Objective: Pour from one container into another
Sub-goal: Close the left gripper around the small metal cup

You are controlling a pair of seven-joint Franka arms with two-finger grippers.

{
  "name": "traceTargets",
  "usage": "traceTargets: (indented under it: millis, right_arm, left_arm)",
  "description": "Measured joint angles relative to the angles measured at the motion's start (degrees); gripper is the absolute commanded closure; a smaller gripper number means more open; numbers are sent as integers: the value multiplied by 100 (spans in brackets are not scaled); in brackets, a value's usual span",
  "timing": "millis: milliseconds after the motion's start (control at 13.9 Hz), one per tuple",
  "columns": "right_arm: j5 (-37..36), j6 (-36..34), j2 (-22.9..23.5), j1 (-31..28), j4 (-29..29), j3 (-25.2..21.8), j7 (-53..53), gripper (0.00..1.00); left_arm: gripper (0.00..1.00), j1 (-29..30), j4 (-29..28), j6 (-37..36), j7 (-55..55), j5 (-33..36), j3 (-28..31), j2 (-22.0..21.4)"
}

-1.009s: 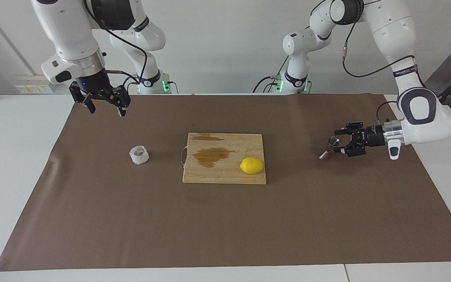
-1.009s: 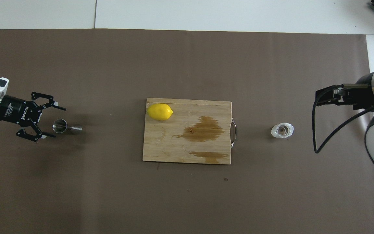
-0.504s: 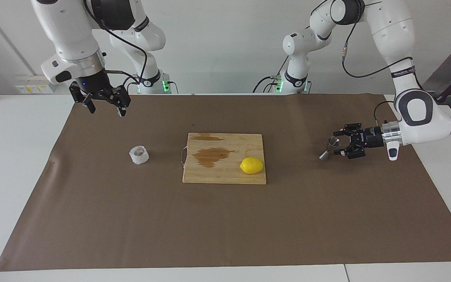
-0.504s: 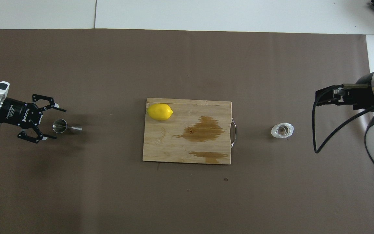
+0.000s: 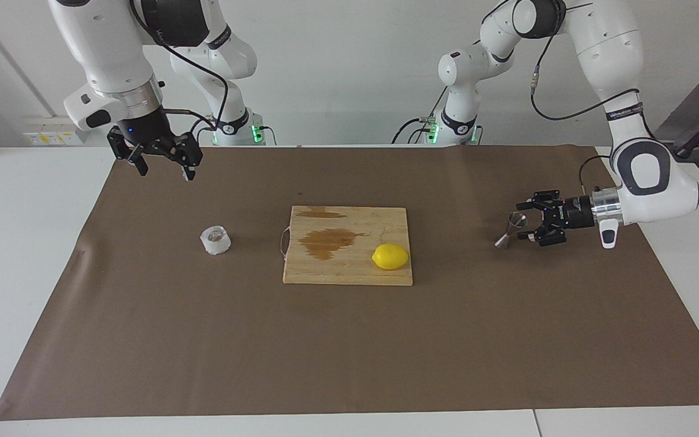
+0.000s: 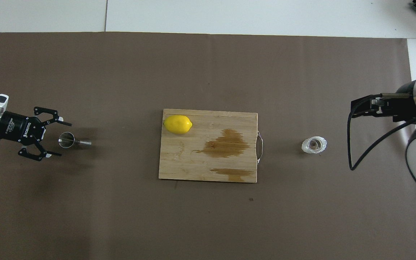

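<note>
The steel hourglass jigger (image 5: 514,220) (image 6: 68,140) stands upright on the brown mat toward the left arm's end. My left gripper (image 5: 523,223) (image 6: 63,139) slants down at the jigger's height, open, one fingertip on each side of the top cone, holding nothing. The squat translucent whitish cup (image 5: 215,240) (image 6: 314,144) stands on the mat toward the right arm's end, with something brownish inside. My right gripper (image 5: 164,172) (image 6: 354,110) hangs open and empty, high above the mat, more toward the right arm's end than the cup.
A wooden cutting board (image 5: 349,270) (image 6: 193,164) lies in the middle of the mat, bearing a yellow lemon (image 5: 390,256) (image 6: 177,124) and a brown wet stain (image 5: 328,241) (image 6: 227,143). A cable loops below the right arm.
My left gripper has come down a little at the jigger, still open. The right arm, the cup and the jigger have not moved.
</note>
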Motion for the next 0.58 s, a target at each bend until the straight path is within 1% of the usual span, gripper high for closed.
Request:
traceTargets:
  millis: [360,576]
  right_arm:
    - [0,0,0,0,0,0,0,0]
    - [0,0,0,0,0,0,0,0]
  left_arm:
    - [0,87,-113,0,-1,-4,0,1]
    - [0,91,-154,-32,-1,-198,-12,1]
